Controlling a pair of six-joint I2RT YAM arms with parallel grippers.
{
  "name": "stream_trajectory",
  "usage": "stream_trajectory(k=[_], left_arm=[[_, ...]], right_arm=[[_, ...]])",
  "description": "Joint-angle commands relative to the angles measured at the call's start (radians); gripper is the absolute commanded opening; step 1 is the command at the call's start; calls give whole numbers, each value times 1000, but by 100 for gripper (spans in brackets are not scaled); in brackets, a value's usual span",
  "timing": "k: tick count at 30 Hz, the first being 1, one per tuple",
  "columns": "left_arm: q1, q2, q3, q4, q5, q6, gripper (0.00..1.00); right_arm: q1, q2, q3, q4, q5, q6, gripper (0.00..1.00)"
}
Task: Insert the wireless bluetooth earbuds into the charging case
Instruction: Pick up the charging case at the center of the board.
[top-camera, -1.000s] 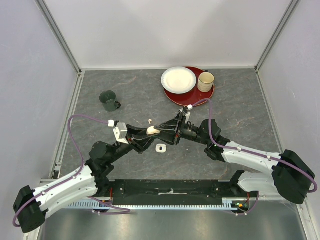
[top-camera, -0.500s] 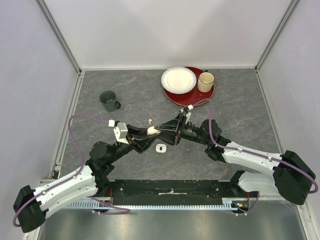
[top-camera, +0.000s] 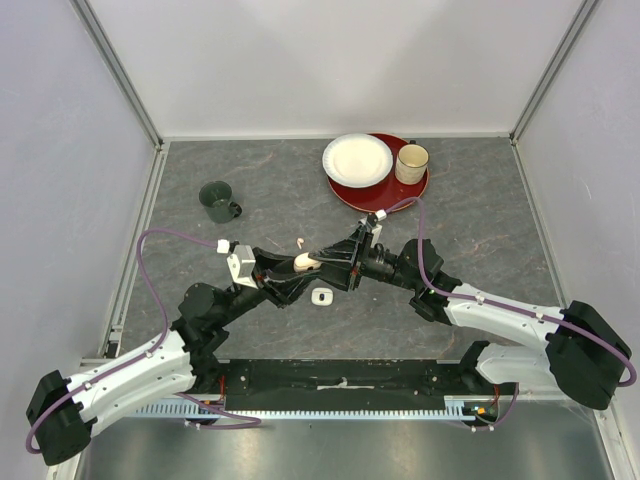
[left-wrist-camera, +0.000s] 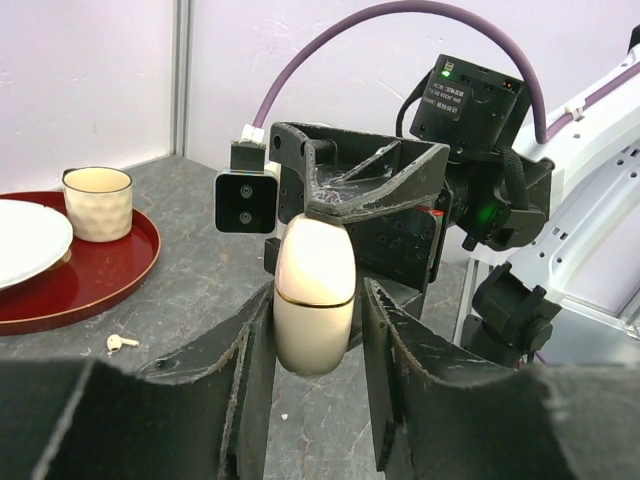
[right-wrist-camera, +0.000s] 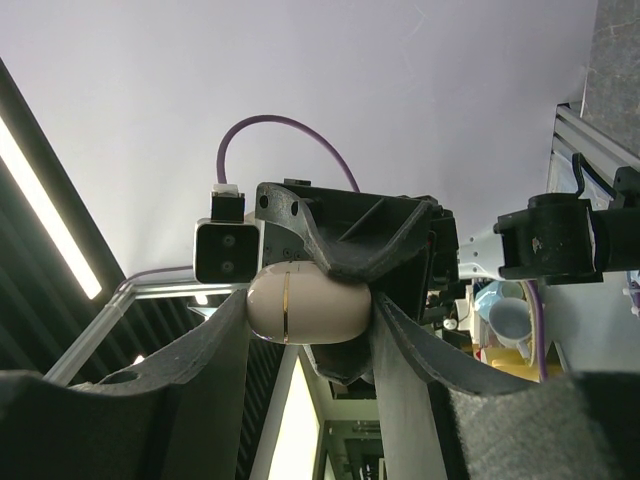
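Between left gripper (left-wrist-camera: 315, 300) fingers, charging case (left-wrist-camera: 314, 290) now shows a side gap: jaws just eased apart; right gripper (right-wrist-camera: 308, 305) stays clamped on it. Case looks shut, earbud (left-wrist-camera: 122, 343) beyond the fingertips waits.

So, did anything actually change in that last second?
Nothing visibly moved. The left end effector and right end effector meet around the raised cream charging case, as before. The loose earbud, green mug and red tray lie where they were.
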Motion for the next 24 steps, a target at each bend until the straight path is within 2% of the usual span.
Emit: stream_trajectory(k=[1, 19, 24], left_arm=[[-4, -1, 17, 53, 22, -27, 42], [-4, -1, 11, 88, -10, -8, 44], [-4, 4, 14, 76, 5, -8, 39]], right_arm=[[1, -3, 16, 36, 13, 8, 13], [1, 3, 10, 39, 13, 8, 12], [0, 7, 13, 44, 12, 9, 12]])
